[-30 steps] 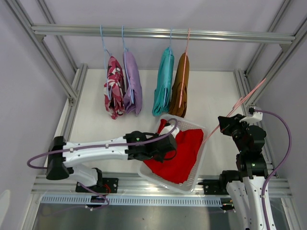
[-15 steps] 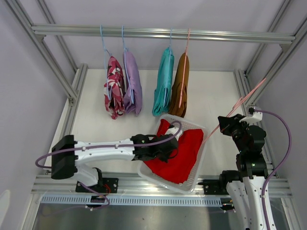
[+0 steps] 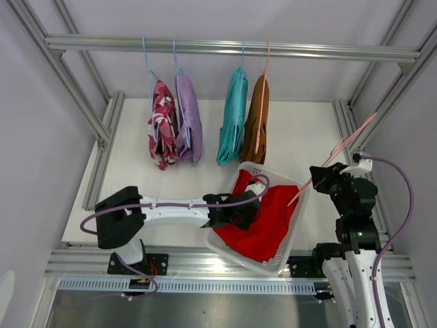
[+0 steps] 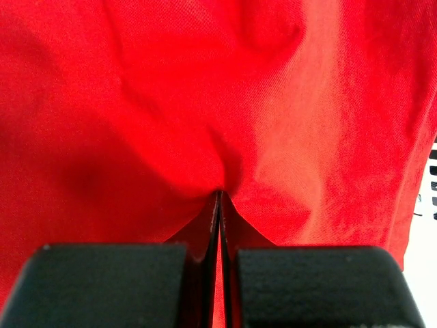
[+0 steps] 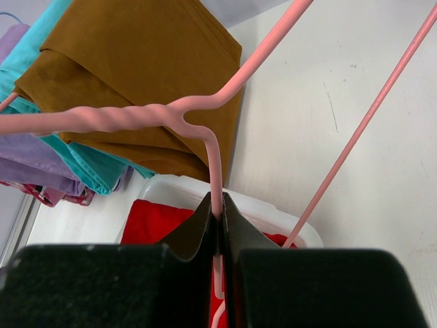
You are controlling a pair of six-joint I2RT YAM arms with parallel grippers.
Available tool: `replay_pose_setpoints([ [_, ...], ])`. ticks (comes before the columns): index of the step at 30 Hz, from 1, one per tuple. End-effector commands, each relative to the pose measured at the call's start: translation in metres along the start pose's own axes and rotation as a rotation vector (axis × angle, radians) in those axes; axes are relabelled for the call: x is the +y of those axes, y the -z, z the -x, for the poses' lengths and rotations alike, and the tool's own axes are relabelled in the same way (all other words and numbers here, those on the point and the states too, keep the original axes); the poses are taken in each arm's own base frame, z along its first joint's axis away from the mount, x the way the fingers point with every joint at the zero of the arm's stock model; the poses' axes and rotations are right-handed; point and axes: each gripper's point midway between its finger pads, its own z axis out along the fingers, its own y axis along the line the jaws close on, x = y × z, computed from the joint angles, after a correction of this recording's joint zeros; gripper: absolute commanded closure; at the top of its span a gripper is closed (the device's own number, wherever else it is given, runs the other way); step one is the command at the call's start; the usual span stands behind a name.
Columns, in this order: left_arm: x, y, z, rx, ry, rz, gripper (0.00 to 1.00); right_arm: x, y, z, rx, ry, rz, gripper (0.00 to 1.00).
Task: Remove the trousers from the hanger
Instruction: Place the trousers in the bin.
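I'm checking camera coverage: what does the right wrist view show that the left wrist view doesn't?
Only the right wrist view: the right gripper shut on the pink hanger, the rust-brown trousers, teal trousers and lilac trousers beyond it, and the white basket rim. Only the left wrist view: the left gripper, shut, its tips against the cloth. Both: the red trousers, which fill the left view and are only a patch in the right.
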Motion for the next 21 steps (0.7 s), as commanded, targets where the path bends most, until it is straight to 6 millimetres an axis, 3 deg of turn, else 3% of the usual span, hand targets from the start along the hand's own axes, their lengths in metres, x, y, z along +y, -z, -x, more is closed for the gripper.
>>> replay_pose_setpoints([
  [1, 0.022, 0.002, -0.021, 0.072, -0.008, 0.080, 0.99, 0.010, -0.001, 0.013, -0.048, 0.006, 0.037, 1.00],
  [5, 0.019, 0.041, 0.010, 0.000, -0.019, 0.081, 0.99, 0.011, 0.000, 0.014, -0.051, 0.005, 0.039, 1.00],
  [11, 0.009, 0.103, 0.075, -0.193, -0.020, 0.059, 0.99, 0.013, 0.002, 0.016, -0.055, 0.007, 0.043, 1.00],
  [16, -0.006, 0.099, 0.100, -0.293, -0.025, 0.002, 1.00, 0.011, 0.005, 0.019, -0.061, 0.014, 0.023, 1.00],
  [21, -0.029, 0.072, 0.103, -0.304, -0.035, -0.092, 0.99, 0.007, 0.006, 0.020, -0.068, 0.014, -0.001, 1.00],
])
